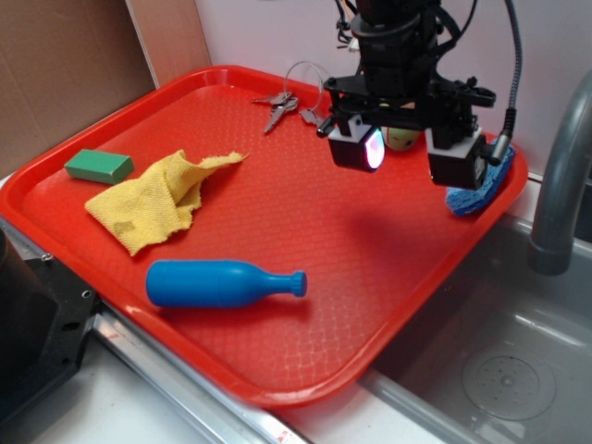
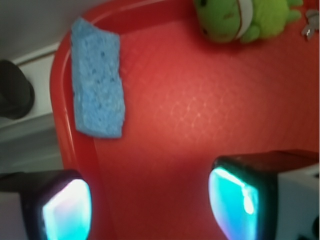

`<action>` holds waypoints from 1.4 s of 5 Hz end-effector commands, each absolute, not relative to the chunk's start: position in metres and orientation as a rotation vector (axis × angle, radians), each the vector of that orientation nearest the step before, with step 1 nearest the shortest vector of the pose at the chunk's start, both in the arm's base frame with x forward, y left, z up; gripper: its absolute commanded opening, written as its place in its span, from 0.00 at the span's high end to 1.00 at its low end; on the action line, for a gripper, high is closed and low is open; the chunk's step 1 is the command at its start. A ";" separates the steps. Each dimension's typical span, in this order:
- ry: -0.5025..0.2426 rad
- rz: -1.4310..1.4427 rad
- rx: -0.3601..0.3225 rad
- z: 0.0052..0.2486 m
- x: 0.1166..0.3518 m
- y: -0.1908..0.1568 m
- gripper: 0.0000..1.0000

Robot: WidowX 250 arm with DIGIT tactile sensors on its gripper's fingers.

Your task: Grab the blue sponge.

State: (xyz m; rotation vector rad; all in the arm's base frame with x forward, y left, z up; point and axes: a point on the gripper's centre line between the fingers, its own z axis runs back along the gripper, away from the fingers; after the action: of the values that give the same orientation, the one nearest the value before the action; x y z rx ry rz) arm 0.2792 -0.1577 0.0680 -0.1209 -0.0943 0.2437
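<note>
1. Red and wide, one tray [image 1: 277, 351] has its front corner closest to the exterior camera. It is the biggest thing here, and it holds almost everything else. It rests with one side over a grey sink [image 1: 499, 370].
2. One grey tap pipe [image 1: 560, 185] stands up beside the sink.
3. One black robot arm [image 1: 398, 55] reaches down over the far side of the tray.
4. One gripper [image 1: 421, 157] hangs at the arm's end, above the tray floor. Its two fingers [image 2: 235, 202] are spread wide with nothing between them. The pads glow blue-green in the wrist view.
5. One yellow cloth [image 1: 153, 203] lies crumpled on the left part of the tray.
6. One smooth blue bottle [image 1: 217, 283] lies on its side near the front of the tray.
7. One blue sponge [image 2: 96, 80] lies at the right edge of the tray, up on the rim. In the exterior view it peeks out just past the right finger. It is near the gripper, and the fingers do not touch it.
8. One green plush frog [image 2: 240, 20] sits at the back of the tray, mostly hidden behind the gripper in the exterior view.
9. One green block [image 1: 99, 166] lies at the left edge, just beside the cloth.
10. One bunch of keys [image 1: 282, 106] on a ring lies at the back of the tray.
11. No writing can be read on any of these things.
</note>
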 end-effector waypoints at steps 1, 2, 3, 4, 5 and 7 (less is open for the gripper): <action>-0.148 0.218 -0.174 0.091 0.282 -0.157 0.00; -0.148 0.218 -0.174 0.091 0.282 -0.157 0.00; -0.148 0.218 -0.174 0.091 0.282 -0.157 0.00; -0.148 0.218 -0.174 0.091 0.282 -0.157 0.00; -0.148 0.218 -0.174 0.091 0.282 -0.157 0.00; -0.176 0.283 -0.333 0.080 0.333 -0.174 0.00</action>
State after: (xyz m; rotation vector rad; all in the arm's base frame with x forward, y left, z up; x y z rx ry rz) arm 0.3193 -0.1772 0.0586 -0.2971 -0.1137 0.2902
